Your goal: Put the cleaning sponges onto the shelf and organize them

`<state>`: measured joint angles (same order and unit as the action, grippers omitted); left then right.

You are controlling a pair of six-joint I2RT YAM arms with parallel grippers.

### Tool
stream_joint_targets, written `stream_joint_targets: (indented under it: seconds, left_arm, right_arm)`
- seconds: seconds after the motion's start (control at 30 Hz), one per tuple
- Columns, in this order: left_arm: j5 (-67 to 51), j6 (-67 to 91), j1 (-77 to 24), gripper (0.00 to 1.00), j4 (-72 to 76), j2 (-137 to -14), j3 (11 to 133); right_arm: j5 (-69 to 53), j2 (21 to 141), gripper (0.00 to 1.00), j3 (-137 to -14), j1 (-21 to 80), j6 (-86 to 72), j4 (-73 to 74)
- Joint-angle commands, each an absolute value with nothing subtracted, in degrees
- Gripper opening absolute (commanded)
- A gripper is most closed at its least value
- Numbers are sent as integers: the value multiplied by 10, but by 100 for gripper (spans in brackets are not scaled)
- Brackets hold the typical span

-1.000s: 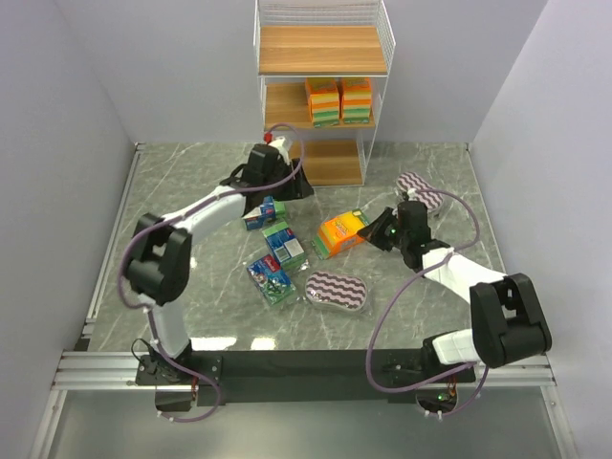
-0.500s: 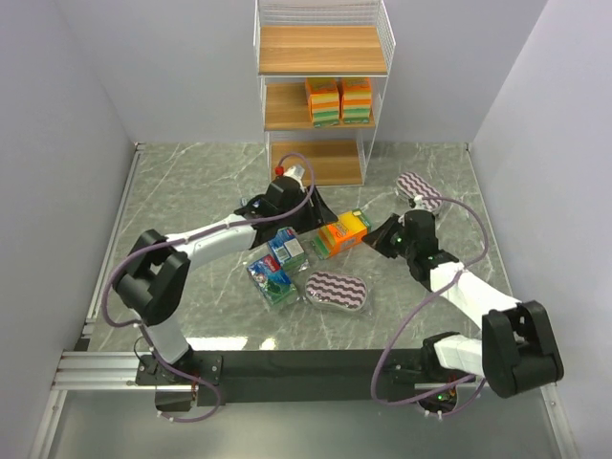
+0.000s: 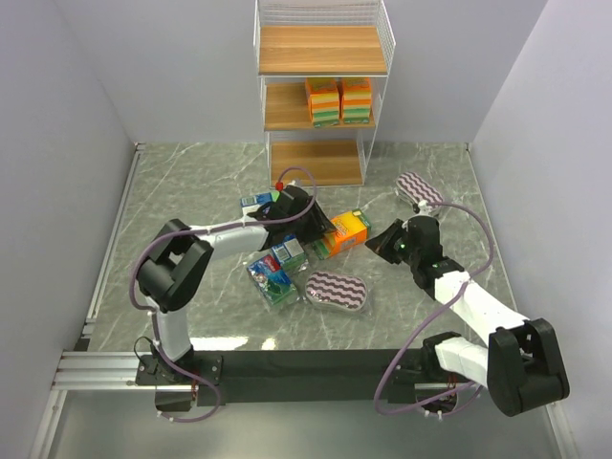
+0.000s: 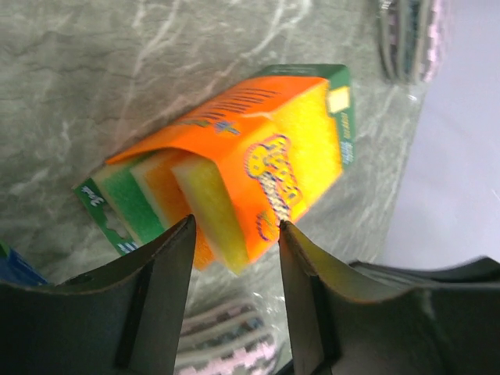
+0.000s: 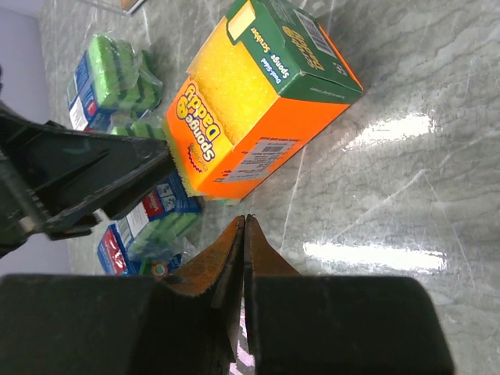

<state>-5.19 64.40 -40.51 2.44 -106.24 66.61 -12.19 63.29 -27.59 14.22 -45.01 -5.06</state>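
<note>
An orange sponge pack lies on its side on the marble table. My left gripper is open at its left end. In the left wrist view the pack's yellow-green end sits just between the gripper's fingertips. My right gripper is shut and empty, pointing at the pack's right side with a gap between them. The right wrist view shows its jaws pressed together. The shelf stands at the back, with two orange packs on its middle board.
Blue-green packs lie left of the orange pack, below it and near the shelf foot. One striped oval pad lies in front of the grippers, another at the right back. Walls close in on both sides.
My left gripper has come forward and down from the shelf's foot to the orange pack's end. The right gripper has drawn back a little to the right.
</note>
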Motion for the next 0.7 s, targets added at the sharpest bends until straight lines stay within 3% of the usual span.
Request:
stream_joint_targets:
  seconds: [0.0,0.17,0.3,0.33,0.37,0.4,0.67]
  left_arm:
    - [-40,661,-408,52,43,-1084,690]
    - [-49,662,-403,46,41,-1118,710]
    - [-53,665,-399,23,61,-1128,701]
    - [-58,665,-398,10,63,-1130,701]
    - [-60,664,-399,4,66,-1131,701]
    - [-61,664,-399,0,68,-1132,702]
    - [-69,665,-398,0,88,-1094,676]
  right_arm:
    - [-114,614,7,-271,138,-437,-51]
    - [-109,600,7,-269,138,-433,-37]
    - [-102,584,5,-266,138,-432,-29]
    - [-102,581,4,-265,137,-431,-27]
    - [-101,578,4,-265,137,-430,-25]
    - [-101,576,4,-265,137,-429,-23]
    - [-102,563,3,-260,135,-431,-17]
